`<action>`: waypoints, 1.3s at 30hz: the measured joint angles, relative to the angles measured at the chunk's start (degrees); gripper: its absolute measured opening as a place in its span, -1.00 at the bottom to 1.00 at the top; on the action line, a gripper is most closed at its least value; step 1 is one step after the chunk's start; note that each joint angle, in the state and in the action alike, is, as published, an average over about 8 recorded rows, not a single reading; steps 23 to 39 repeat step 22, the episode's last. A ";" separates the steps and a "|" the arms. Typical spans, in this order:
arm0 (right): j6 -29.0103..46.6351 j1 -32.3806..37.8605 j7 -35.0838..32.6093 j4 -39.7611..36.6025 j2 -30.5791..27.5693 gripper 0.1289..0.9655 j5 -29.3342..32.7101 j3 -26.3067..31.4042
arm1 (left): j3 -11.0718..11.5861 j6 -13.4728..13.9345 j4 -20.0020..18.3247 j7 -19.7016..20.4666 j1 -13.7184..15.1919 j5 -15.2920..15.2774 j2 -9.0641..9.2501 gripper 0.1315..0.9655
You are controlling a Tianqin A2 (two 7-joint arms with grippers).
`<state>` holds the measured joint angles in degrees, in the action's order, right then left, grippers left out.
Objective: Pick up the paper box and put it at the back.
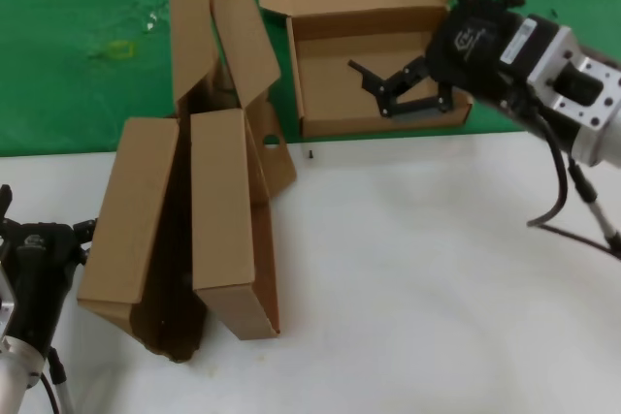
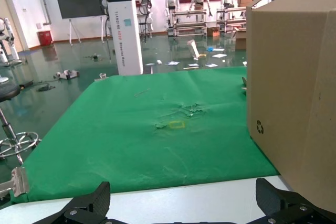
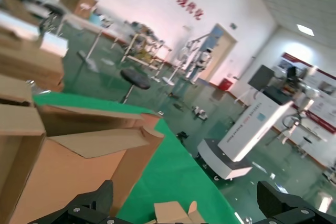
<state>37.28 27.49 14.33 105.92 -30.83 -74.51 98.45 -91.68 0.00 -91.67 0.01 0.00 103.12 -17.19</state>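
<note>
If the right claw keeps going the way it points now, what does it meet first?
Probably nothing near: the open right claw points almost level above the paper box's open tray, out past the table. How high it hangs above the floor is unclear.

Brown paper box [image 1: 374,65], green cloth [image 1: 78,46], white table [image 1: 437,278].

The right claw [image 1: 403,84] covers part of the paper box [image 1: 335,84] floor; the left claw [image 1: 39,244] is cropped at the head view's edge.
</note>
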 joint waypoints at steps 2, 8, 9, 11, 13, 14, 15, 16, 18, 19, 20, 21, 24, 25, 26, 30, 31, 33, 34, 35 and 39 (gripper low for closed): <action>-1.72 -1.28 -0.67 -0.66 0.63 1.00 -1.32 -0.31 | 0.00 0.00 0.00 -0.01 0.00 0.00 0.00 1.00; -6.97 -5.12 -2.69 -2.67 2.54 1.00 -5.35 -1.27 | 0.00 0.00 0.00 -0.03 0.00 0.00 0.00 1.00; -7.82 -5.77 -3.01 -3.01 2.86 1.00 -6.00 -1.43 | 0.00 0.00 0.00 -0.03 0.00 0.00 0.00 1.00; -9.55 -7.04 -3.68 -3.67 3.50 1.00 -7.33 -1.75 | 0.00 0.00 0.00 -0.02 0.00 0.00 0.00 1.00; -11.32 -8.35 -4.36 -4.34 4.14 1.00 -8.69 -2.07 | 0.00 0.00 0.00 -0.01 0.00 0.00 0.00 1.00; -12.17 -8.97 -4.68 -4.67 4.45 1.00 -9.34 -2.22 | 0.00 0.00 0.00 -0.01 0.00 0.00 0.00 1.00; -13.05 -9.62 -5.02 -5.01 4.78 1.00 -10.01 -2.38 | 0.00 0.00 0.00 -0.01 0.00 0.00 0.00 1.00; -13.93 -10.28 -5.35 -5.34 5.10 1.00 -10.69 -2.54 | 0.00 0.00 0.00 0.00 0.00 0.00 0.00 1.00; -15.70 -11.56 -6.03 -6.00 5.73 1.00 -12.05 -2.86 | 0.00 0.00 0.00 0.00 0.00 0.01 0.00 1.00; -16.58 -12.21 -6.37 -6.34 6.06 1.00 -12.73 -3.02 | 0.00 0.00 0.00 0.00 0.00 0.01 0.00 1.00; -17.01 -12.52 -6.53 -6.50 6.21 1.00 -13.05 -3.10 | 0.00 0.00 0.00 0.00 0.00 0.01 0.00 1.00; -17.44 -12.84 -6.70 -6.67 6.37 1.00 -13.39 -3.17 | 0.00 0.00 0.00 0.00 0.00 0.01 0.00 1.00; -17.90 -13.18 -6.87 -6.84 6.54 1.00 -13.74 -3.26 | 0.00 0.00 0.00 0.00 0.00 0.01 0.00 1.00; -17.90 -13.18 -6.87 -6.84 6.54 1.00 -13.74 -3.26 | 0.00 0.00 0.00 0.00 0.00 0.01 0.00 1.00; -17.90 -13.18 -6.87 -6.84 6.54 1.00 -13.74 -3.26 | 0.00 0.00 0.00 0.00 0.00 0.01 0.00 1.00; -17.90 -13.18 -6.87 -6.84 6.54 1.00 -13.74 -3.26 | 0.00 0.00 0.00 0.00 0.00 0.01 0.00 1.00; -17.90 -13.18 -6.87 -6.84 6.54 1.00 -13.74 -3.26 | 0.00 0.00 0.00 0.00 0.00 0.01 0.00 1.00; -17.90 -13.18 -6.87 -6.84 6.54 1.00 -13.74 -3.26 | 0.00 0.00 0.00 0.00 0.00 0.01 0.00 1.00; -17.90 -13.18 -6.87 -6.84 6.54 1.00 -13.74 -3.26 | 0.00 0.00 0.00 0.00 0.00 0.01 0.00 1.00; -17.90 -13.18 -6.87 -6.84 6.54 1.00 -13.74 -3.26 | 0.00 0.00 0.00 0.00 0.00 0.01 0.00 1.00; -17.90 -13.18 -6.87 -6.84 6.54 1.00 -13.74 -3.26 | 0.00 0.00 0.00 0.00 0.00 0.01 0.00 1.00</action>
